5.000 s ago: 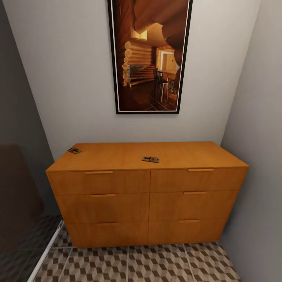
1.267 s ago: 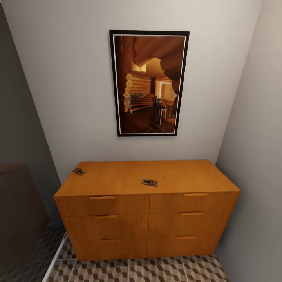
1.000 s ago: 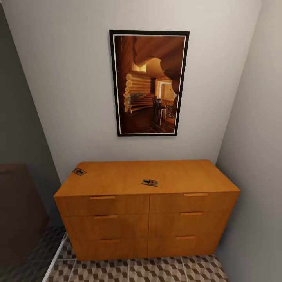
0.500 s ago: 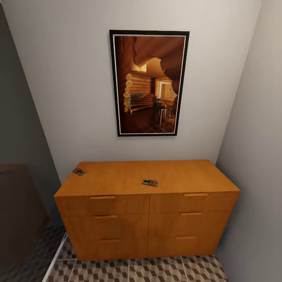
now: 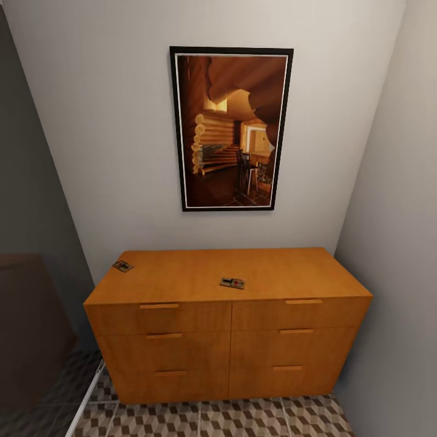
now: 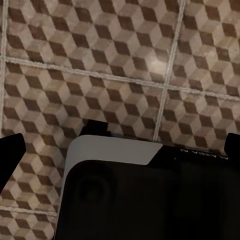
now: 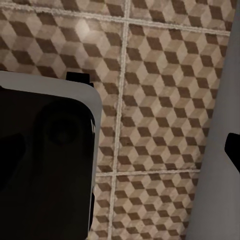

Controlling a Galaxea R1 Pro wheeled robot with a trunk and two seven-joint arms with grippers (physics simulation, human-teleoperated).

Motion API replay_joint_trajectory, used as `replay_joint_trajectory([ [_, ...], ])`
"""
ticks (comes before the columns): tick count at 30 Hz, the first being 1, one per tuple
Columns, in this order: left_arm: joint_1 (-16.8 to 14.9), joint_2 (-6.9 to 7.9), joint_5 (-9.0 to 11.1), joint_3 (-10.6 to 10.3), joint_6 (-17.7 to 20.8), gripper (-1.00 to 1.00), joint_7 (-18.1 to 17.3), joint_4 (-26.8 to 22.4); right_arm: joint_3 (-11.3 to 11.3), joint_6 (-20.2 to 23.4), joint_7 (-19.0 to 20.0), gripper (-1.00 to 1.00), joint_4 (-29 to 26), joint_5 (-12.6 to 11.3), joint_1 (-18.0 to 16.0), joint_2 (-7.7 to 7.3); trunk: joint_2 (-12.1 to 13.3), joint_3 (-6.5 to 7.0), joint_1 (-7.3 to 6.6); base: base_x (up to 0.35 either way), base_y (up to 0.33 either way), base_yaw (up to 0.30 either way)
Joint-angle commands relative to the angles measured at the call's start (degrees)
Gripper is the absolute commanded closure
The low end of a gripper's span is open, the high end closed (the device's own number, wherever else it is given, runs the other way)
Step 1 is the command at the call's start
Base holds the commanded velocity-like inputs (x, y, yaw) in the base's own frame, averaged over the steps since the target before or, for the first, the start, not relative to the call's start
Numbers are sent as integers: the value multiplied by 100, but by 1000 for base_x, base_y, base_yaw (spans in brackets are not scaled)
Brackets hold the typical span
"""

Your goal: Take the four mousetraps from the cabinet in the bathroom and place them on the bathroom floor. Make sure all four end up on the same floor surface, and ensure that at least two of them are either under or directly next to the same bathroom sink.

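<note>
The orange-brown cabinet (image 5: 200,343) stands against the back wall in the head view. Two mousetraps lie on its top: one mousetrap (image 5: 232,283) near the front middle, another mousetrap (image 5: 122,266) at the far left corner. The cube-patterned bathroom floor (image 5: 243,420) runs in front of it. In the left wrist view my left gripper (image 6: 120,150) hangs over floor tiles (image 6: 100,60), fingertips (image 6: 10,150) wide apart at the picture's edges. My right gripper's fingertip (image 7: 234,150) shows at one edge against the grey wall. The bathroom sink is out of view.
A framed picture (image 5: 230,127) hangs above the cabinet. A grey wall (image 5: 394,243) closes the right side. A dark brown object (image 5: 27,331) and a white floor strip (image 5: 85,397) lie at the left. My own dark and white base (image 6: 140,195) fills part of both wrist views.
Compared with five seconds ago the head view sits farther back and shows the whole picture frame. Over the last second nothing has moved.
</note>
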Motion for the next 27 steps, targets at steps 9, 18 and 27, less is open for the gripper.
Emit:
replay_joint_trajectory([
  [9, -10, -24, -6, -106, 95, -100, 7, -334, 6, 147, -43, -100, -94, 51, -14, -8, -4, -7, 0, 0, 0, 0],
  [18, -12, 32, -85, -118, 900, -100, 43, -1860, 6, 1013, -65, -100, -1073, 69, -9, -11, -4, -7, 0, 0, 0, 0],
  [27, -12, 107, -460, -123, 1911, -100, 63, -3687, -39, 2221, -69, -100, -3123, 25, -8, -31, -4, -7, 0, 0, 0, 0],
])
